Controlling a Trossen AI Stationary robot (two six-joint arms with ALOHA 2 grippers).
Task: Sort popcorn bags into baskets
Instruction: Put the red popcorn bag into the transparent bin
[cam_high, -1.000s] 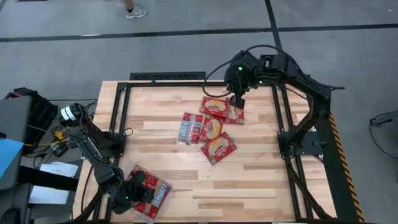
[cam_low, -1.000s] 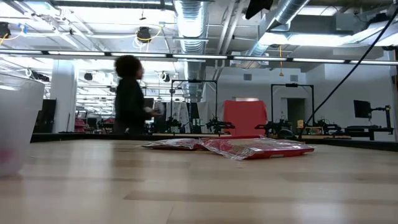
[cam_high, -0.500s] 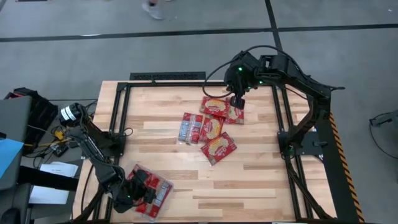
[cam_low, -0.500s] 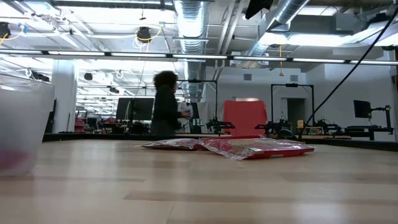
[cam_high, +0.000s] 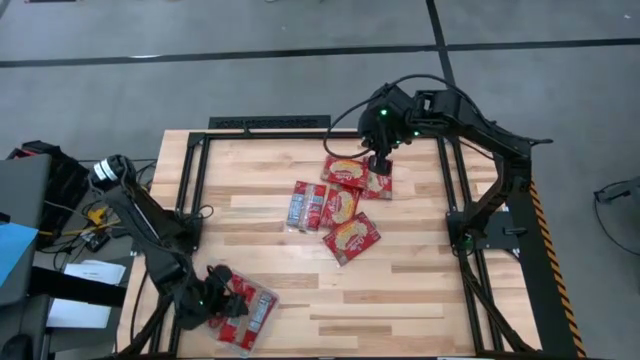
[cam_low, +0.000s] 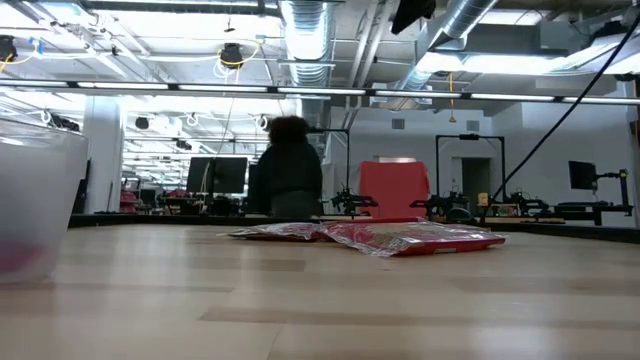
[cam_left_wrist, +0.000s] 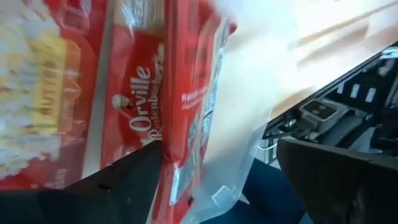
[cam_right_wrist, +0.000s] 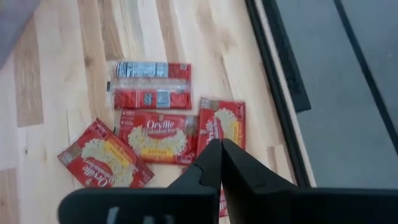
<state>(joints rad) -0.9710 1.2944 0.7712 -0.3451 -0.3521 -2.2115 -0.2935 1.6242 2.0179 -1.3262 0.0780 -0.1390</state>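
Note:
Several red popcorn bags lie flat in the middle of the table: one blue-white side up (cam_high: 308, 205), one beside it (cam_high: 341, 205), one nearer (cam_high: 351, 238) and one at the far right (cam_high: 352, 173). My right gripper (cam_high: 378, 163) hangs shut above that far bag, well clear of it; its wrist view looks down on the group (cam_right_wrist: 155, 137). At the near left corner the clear basket (cam_high: 262, 322) holds more bags (cam_high: 240, 300). My left gripper (cam_high: 212, 300) stands open over them, its fingers on either side of a bag's clear-film edge (cam_left_wrist: 211, 118). My left gripper stands open about the end of a red bag (cam_left_wrist: 186, 93) that lies in the basket. One finger (cam_left_wrist: 134, 177) shows right against the bag's edge, but I cannot tell whether it touches it.
A dark metal frame (cam_high: 200, 150) runs around the table's far, left and right sides. Bare wood lies between the middle bags and the basket. In the low view the basket's wall (cam_low: 35, 200) stands at the left, and a person (cam_low: 287, 170) shows in the room behind.
My left arm has drawn back a little toward the table's left edge, its gripper staying over the basket. In the room behind the table, the person has walked from left to right.

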